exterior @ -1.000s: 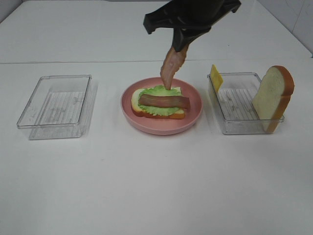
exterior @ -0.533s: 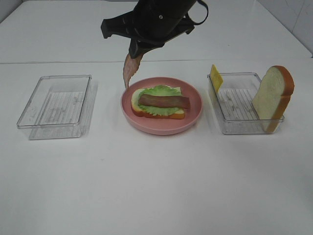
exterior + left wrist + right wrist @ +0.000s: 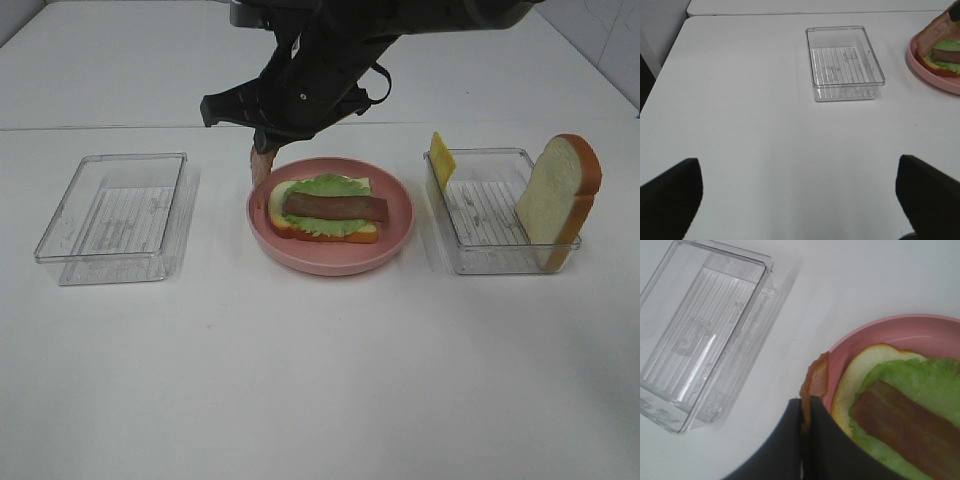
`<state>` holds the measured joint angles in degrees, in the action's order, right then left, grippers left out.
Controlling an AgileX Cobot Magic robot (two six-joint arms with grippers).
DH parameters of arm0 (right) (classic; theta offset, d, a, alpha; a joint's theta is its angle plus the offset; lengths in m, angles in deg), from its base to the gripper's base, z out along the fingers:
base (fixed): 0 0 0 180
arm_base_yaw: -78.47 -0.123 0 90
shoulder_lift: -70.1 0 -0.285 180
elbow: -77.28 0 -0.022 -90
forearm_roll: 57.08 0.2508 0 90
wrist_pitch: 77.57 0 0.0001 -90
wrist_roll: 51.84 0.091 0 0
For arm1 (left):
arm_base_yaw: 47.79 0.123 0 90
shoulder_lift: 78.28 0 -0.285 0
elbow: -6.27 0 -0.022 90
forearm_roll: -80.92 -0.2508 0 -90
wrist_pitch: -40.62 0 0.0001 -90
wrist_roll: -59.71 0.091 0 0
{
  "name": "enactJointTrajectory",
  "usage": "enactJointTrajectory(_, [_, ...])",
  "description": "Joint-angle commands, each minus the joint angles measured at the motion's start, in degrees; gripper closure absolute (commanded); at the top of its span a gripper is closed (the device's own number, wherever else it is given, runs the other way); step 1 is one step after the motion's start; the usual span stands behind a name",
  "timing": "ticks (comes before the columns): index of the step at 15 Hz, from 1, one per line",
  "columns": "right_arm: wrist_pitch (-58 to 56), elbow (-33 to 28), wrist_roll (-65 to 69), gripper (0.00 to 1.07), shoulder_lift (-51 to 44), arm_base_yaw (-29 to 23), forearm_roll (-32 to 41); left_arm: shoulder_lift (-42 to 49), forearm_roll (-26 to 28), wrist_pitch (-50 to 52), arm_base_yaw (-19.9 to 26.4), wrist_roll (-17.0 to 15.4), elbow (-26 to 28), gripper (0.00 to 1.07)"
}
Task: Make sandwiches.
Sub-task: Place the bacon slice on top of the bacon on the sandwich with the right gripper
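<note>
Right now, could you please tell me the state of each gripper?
Left gripper: open, holding nothing.
Right gripper: shut on a bacon strip, at the pink plate rim.

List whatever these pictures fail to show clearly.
1. The bacon strip: exterior high view, right gripper covers its upper part; whether its tip touches table or pink plate is unclear.
2. The left gripper: left wrist view, frame edge cuts off all but its fingertips.
3. The cheese slice: exterior high view, seen nearly edge-on.
</note>
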<state>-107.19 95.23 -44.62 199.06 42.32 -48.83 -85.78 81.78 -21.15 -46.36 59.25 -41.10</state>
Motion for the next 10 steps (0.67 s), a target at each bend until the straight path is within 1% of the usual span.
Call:
enactJointTrajectory(1, [1.5, 0.4, 2.1, 1.07, 1.8, -0.1, -4.8, 0.2, 0.1, 0.2, 0.2, -0.1, -0.1, 0.09])
enactJointTrajectory(3, [1.3, 0.4, 7.2, 1.07, 3.8, -0.1, -12.0, 0.2, 0.1, 0.2, 0.2, -0.1, -0.1, 0.09])
enactJointTrajectory(4, [1.1, 0.4, 8.0, 1.07, 4.0, -0.1, -13.3, 0.2, 0.1, 0.2, 0.2, -0.1, -0.1, 0.09])
enactJointTrajectory(5, [1.1, 0.4, 11.7, 1.07, 4.5, -0.1, -19.7, 0.2, 0.1, 0.2, 0.2, -0.1, -0.1, 0.09])
enactJointTrajectory(8, [0.4, 0.4, 15.2, 1.07, 4.8, -0.1, -25.6, 0.2, 0.1, 0.2, 0.2, -0.1, -0.1, 0.09])
enactJointTrajectory(9, [-0.2, 0.4, 17.8, 1.07, 4.8, -0.1, -29.3, 0.2, 0.1, 0.2, 0.2, -0.1, -0.1, 0.09])
enactJointTrajectory(10, [-0.6, 0.4, 19.2, 1.07, 4.8, -0.1, -31.4, 0.2, 0.1, 0.2, 0.2, -0.1, -0.1, 0.09])
